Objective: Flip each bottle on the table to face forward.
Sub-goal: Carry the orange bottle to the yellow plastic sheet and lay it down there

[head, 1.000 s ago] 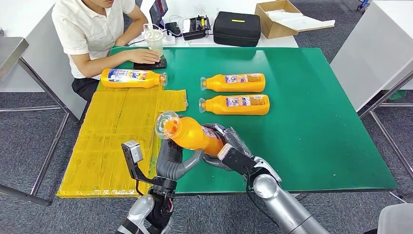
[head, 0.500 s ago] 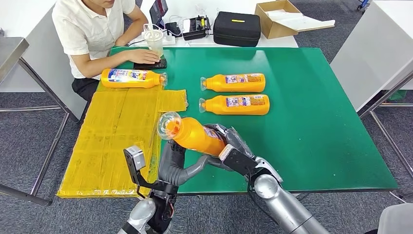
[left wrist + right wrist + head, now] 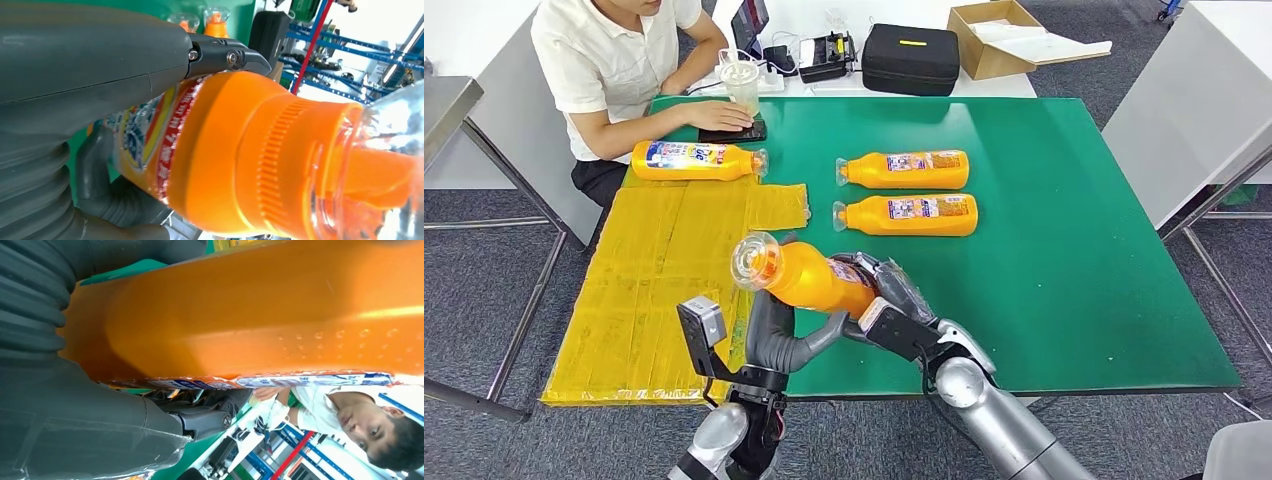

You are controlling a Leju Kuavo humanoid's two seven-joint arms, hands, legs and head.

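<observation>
orange bottle (image 3: 809,277) is being gripped by right hand, with left hand (image 3: 776,335) open against it, above table's (image 3: 1064,280) near edge; label should be rolled upward slowly.

Orange bottle (image 3: 260,315) against right hand (image 3: 75,405)

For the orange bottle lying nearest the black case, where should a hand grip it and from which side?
Grip the far orange plastic bottle across its broad labelled body, coming down from above. It lies flat on the green table, clear cap pointing toward the robot's left, so the fingers can span the long sides. The second lying orange bottle sits close on the near side, leaving a narrow gap there.
</observation>
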